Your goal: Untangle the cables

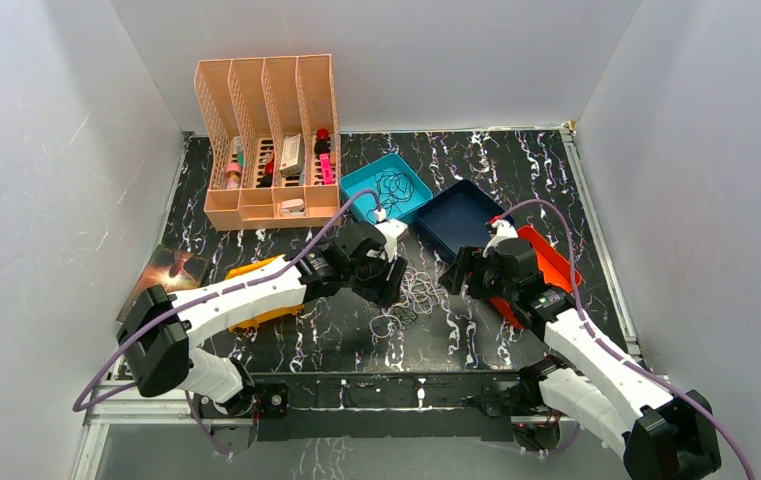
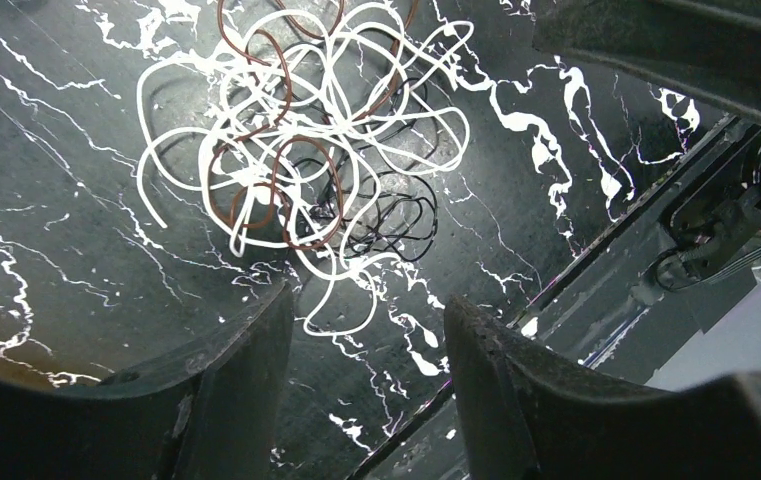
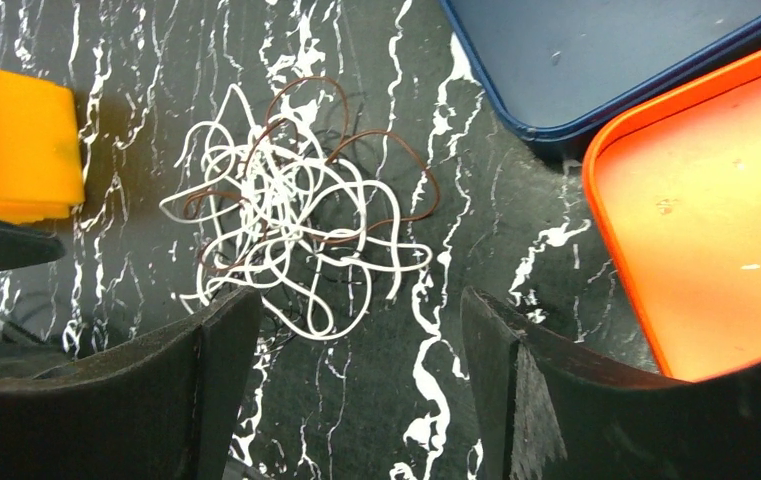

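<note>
Both the left gripper (image 2: 366, 310) and right gripper (image 3: 356, 300) are held spread and empty. The cables (image 3: 291, 215) lie tangled near the navy tray (image 3: 606, 50), untouched. One outer white loop (image 3: 311, 332) should be pinched and drawn off slowly while the rest is pinned.

**Left arm** (image 1: 246, 295): white links and black joints, stretched low from its base at the near left edge toward the centre, with the wrist bent downward. **Left gripper** (image 1: 392, 282): points down with its jaws apart. In the left wrist view, the two black left fingers (image 2: 241, 385) frame an open gap.

**Right arm** (image 1: 596, 360): leaves its base at the near right edge, and the forearm runs up and left toward the centre. **Right gripper** (image 1: 456, 275): faces the left gripper, near it but not touching. In the right wrist view, the black right fingers (image 3: 221, 385) stand wide apart.
</note>
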`<state>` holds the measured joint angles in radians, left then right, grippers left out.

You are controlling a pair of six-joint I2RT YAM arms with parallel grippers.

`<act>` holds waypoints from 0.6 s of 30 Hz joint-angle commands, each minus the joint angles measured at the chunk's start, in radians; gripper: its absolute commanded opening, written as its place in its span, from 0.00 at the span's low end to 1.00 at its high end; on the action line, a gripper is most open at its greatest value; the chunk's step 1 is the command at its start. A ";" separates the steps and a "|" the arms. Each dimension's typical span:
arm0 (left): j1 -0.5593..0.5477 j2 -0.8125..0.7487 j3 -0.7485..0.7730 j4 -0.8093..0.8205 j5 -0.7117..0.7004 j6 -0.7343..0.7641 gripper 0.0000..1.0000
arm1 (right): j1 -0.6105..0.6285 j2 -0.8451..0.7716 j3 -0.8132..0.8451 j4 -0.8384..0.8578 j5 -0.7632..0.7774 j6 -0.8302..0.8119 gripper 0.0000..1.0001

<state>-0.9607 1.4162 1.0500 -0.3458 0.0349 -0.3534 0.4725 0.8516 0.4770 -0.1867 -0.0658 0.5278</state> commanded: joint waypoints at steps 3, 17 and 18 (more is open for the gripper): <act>-0.040 -0.017 -0.041 0.089 0.010 -0.057 0.53 | -0.002 -0.031 0.025 0.020 -0.066 0.004 0.80; -0.041 0.039 -0.039 0.059 -0.152 -0.063 0.50 | -0.002 -0.023 0.016 0.030 -0.066 0.004 0.79; -0.040 0.053 -0.037 0.070 -0.145 -0.058 0.50 | -0.002 -0.023 0.018 0.030 -0.066 0.003 0.79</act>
<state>-1.0035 1.4307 0.9958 -0.2691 -0.0891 -0.4271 0.4725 0.8330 0.4770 -0.1856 -0.1165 0.5278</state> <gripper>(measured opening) 0.498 0.794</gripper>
